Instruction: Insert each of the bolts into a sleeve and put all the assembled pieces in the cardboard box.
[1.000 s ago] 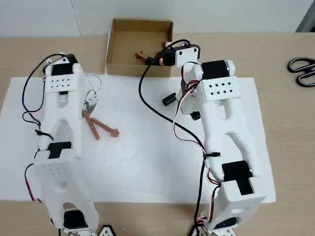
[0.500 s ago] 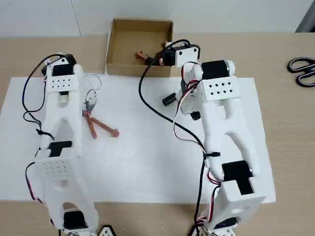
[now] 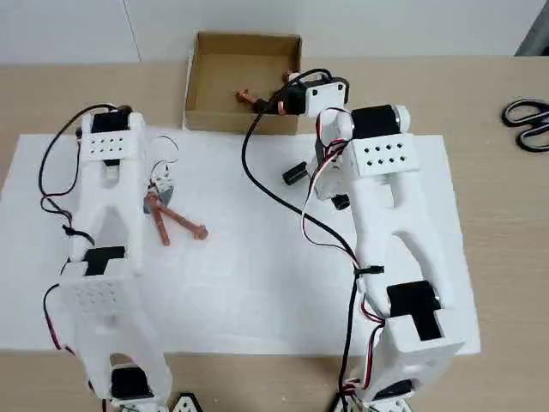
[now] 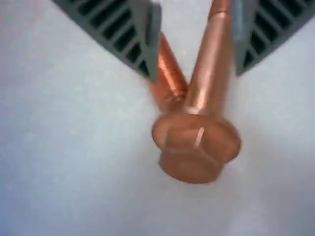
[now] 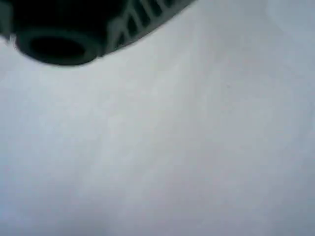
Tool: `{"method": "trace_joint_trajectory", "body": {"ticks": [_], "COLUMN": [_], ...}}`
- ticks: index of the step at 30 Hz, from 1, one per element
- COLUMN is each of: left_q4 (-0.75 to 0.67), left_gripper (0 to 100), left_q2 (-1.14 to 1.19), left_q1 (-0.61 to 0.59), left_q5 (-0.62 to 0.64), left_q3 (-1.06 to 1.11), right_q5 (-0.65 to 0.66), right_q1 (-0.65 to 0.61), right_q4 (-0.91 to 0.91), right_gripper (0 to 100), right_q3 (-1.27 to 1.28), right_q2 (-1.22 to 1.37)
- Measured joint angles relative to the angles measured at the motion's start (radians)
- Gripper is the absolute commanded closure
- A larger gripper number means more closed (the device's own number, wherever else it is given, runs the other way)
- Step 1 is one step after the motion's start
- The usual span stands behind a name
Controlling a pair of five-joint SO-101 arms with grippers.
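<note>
Two crossed bolts [image 3: 176,225] at the sheet's [image 3: 257,283] nine o'clock are straddled by the left gripper [image 4: 195,73], jaws parted, nothing clamped. They are judged stiff, light and probably slick, so a single shank is best pinched. The right gripper's [image 3: 333,190] hold cannot be told.

Bolts [image 3: 184,223] lie on the sheet [image 3: 257,275]; cardboard box [image 3: 223,86] behind them

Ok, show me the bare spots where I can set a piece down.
Widest free patch: the white sheet between the left arm and right arm, nearer the bases than the two bolts. Also bare: tabletop between the right arm and the scissors. Crowded: in front of the cardboard box, where the cable and two sleeves cluster, and around the bolts.
</note>
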Motion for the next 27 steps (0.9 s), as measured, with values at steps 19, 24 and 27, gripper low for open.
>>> {"method": "trace_joint_trajectory", "body": {"ticks": [19,24,27], "left_q4": [-0.091,-0.094,-0.094], "left_gripper": [99,99,99], "left_q2": [0.081,0.083,0.083], "left_q1": [-0.009,-0.009,-0.009], "left_q5": [0.003,0.005,0.005], "left_q3": [-0.003,-0.003,-0.003], "right_q5": [0.0,0.0,0.0], "right_q1": [0.0,0.0,0.0], "right_q4": [0.0,0.0,0.0], "right_gripper": [99.3,99.3,99.3], "right_q3": [0.0,0.0,0.0], "right_q2": [0.0,0.0,0.0]}}
